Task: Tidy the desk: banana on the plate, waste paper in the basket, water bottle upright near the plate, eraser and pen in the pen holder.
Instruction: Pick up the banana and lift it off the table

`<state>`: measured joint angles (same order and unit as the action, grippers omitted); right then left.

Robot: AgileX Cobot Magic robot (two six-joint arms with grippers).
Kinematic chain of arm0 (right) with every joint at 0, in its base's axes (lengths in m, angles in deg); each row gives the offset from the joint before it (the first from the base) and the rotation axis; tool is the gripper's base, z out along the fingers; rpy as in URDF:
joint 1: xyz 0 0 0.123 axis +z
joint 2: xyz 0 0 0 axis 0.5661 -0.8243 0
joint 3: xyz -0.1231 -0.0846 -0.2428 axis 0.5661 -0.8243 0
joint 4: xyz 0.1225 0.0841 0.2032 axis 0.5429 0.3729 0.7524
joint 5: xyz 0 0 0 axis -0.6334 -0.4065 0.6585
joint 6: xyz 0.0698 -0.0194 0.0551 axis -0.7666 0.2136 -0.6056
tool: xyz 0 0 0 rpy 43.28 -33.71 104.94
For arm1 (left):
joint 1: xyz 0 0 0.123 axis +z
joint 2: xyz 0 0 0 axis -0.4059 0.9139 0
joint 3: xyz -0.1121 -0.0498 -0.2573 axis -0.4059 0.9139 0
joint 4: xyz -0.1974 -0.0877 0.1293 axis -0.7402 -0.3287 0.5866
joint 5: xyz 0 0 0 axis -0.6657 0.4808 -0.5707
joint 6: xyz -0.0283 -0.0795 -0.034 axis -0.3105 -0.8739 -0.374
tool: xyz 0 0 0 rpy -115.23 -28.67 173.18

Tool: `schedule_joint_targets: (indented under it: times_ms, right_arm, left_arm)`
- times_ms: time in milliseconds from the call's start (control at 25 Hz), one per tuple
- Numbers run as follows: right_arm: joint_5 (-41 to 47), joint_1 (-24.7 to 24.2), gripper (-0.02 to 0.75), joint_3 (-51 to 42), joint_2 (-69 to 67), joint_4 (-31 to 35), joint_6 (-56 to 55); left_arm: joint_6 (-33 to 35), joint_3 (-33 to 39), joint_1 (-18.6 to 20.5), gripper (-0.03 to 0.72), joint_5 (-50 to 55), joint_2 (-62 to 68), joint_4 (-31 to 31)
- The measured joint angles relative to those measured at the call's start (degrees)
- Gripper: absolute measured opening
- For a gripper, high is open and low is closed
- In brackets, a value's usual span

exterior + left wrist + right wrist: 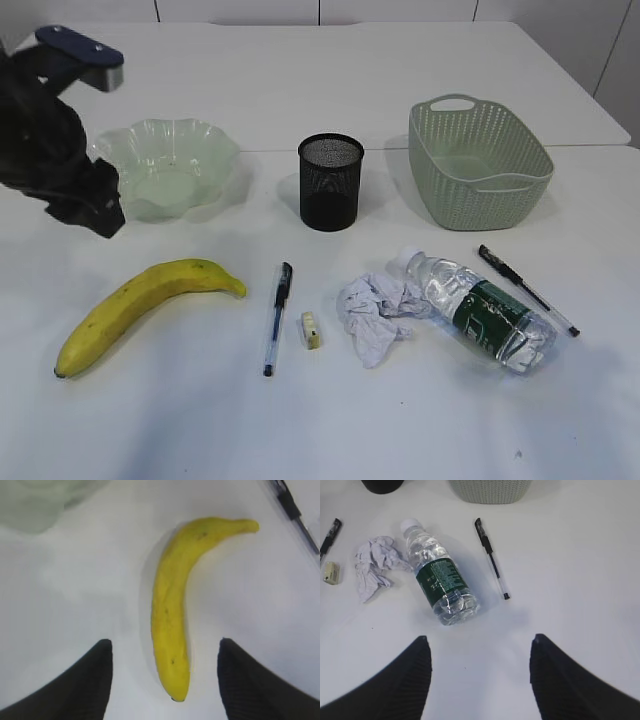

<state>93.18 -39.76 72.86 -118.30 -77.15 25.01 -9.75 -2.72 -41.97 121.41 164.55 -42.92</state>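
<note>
The banana (140, 305) lies on the desk (180, 420) at the front left, in front of the pale-green plate (170, 165). In the left wrist view my left gripper (165, 641) hangs open above the banana (172, 595), whose blunt end sits between the fingers without touching them. The water bottle (480, 310) lies on its side beside the waste paper (375, 310). A blue pen (277, 315) and the eraser (311, 329) lie in front of the black pen holder (330, 180). My right gripper (479, 638) is open over bare desk, short of the water bottle (440, 577).
The sage-green basket (475, 160) stands at the back right. A black pen (527, 290) lies right of the bottle. My left arm (50, 150) rises at the left edge beside the plate. A seam crosses the desk behind the containers.
</note>
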Motion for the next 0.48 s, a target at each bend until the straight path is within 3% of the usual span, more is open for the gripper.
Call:
schedule_joint_targets:
  times_ms: [240,480]
  right_arm:
    - [0.80,0.00,0.462,0.00,-1.97,1.10,1.14]
    - [0.80,0.00,0.462,0.00,-2.77,1.96,1.14]
  left_arm:
    - [3.18,-2.86,0.00,0.470,1.63,7.19,-0.67]
    - [3.38,-4.13,0.00,0.534,-0.52,12.03,-0.77]
